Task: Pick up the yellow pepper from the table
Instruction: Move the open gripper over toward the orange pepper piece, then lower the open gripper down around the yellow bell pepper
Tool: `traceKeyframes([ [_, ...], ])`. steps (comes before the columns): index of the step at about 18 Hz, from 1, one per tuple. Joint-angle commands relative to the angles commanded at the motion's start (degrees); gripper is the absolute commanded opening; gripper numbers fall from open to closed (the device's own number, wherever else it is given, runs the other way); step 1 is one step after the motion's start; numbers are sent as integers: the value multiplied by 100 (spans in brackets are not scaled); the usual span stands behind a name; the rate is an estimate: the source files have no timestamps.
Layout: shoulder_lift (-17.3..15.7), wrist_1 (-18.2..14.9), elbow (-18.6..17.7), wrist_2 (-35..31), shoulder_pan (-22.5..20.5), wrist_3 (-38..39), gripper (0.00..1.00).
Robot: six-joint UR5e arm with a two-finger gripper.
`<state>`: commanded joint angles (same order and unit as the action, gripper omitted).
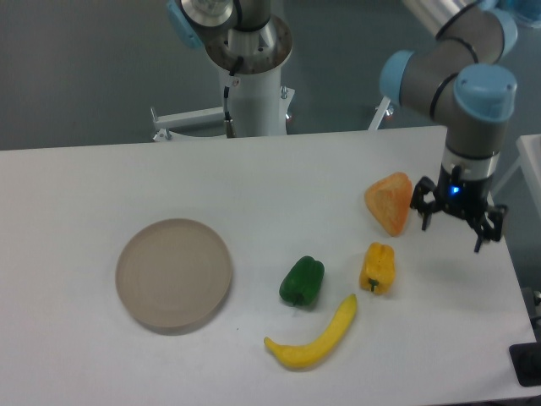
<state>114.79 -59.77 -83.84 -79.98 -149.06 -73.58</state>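
You're looking at a robotics lab or test cell, not a kitchen. A grey-and-blue industrial arm (pixel 461 59) rises from a white pedestal (pixel 254 93) behind a plain white table (pixel 101 178), with a bare grey floor beyond. The produce is plastic-looking prop food: a green pepper (pixel 303 281), a banana (pixel 314 336), beside a round tan plate (pixel 173 273).

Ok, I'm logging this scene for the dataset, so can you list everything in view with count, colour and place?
yellow pepper: one, yellow-orange, right of centre on the table
green pepper: one, green, left of the yellow pepper
banana: one, yellow, front of both peppers
wedge-shaped piece: one, orange, behind the yellow pepper
plate: one, beige, left side
table: one, white
arm: one, grey and blue, upper right
claw: one, black, open, empty, right of the wedge
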Motion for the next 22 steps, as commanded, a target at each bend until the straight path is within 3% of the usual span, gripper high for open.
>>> traceKeyframes([
  [3,17,52,-247,691,-53,946,100],
  [7,-35,614,-607,932,70,1942,100],
  [15,52,1107,-959,897,219,1970,100],
  [19,158,1546,-1214,888,334,1865,100],
  [22,220,1564,-1275,879,351,1523,100],
])
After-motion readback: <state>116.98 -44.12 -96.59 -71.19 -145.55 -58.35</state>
